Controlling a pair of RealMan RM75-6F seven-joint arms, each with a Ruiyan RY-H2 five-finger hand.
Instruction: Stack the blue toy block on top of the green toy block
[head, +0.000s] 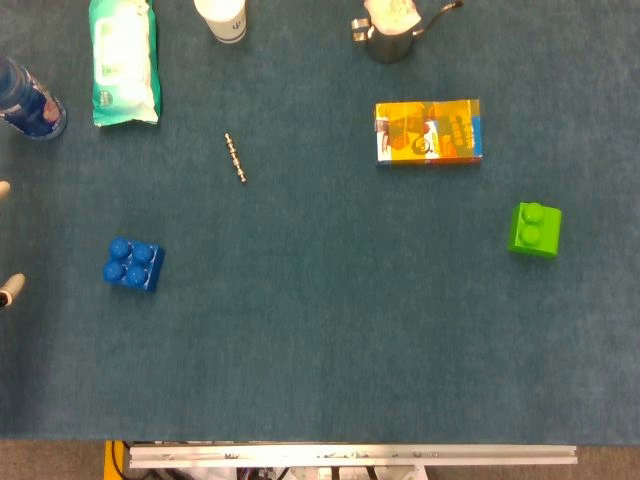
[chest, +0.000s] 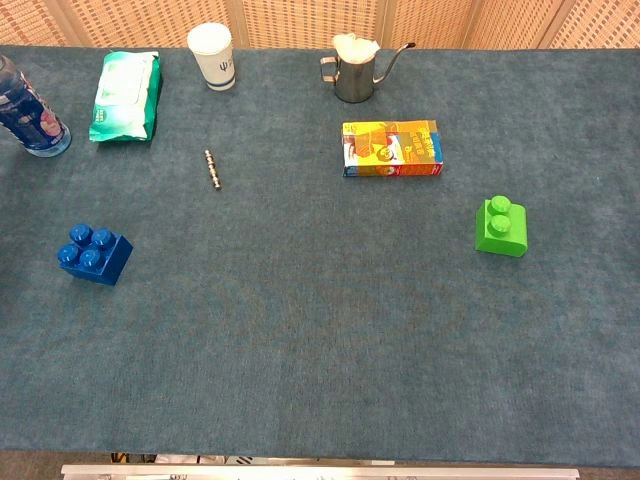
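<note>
**Two blocks far apart on the blue-green table**

The blue toy block (head: 132, 264) sits on the left side of the table (head: 320, 340). It has round bumps on top. The green toy block (head: 534, 229) sits far away on the right side. Nothing is on top of it. The two blocks do not touch.

At the very left edge of the head view, two pale fingertips (head: 9, 291) poke in. They belong to the left hand. They are near the blue block but not touching it. Little of the hand shows, but the fingertips are well apart, so it is spread. The right hand is not in either view.

Other things lie at the back of the table. A green pack of wipes (chest: 125, 95) is at the back left, with a blue bottle (chest: 28, 118) beside it near the edge. A white paper cup (chest: 212, 55) stands next to the wipes. A shiny metal pitcher (chest: 352, 70) stands further right. An orange box (chest: 392, 148) lies flat in front of the pitcher. A small string of beads (chest: 212, 168) lies between the wipes and the box.
</note>
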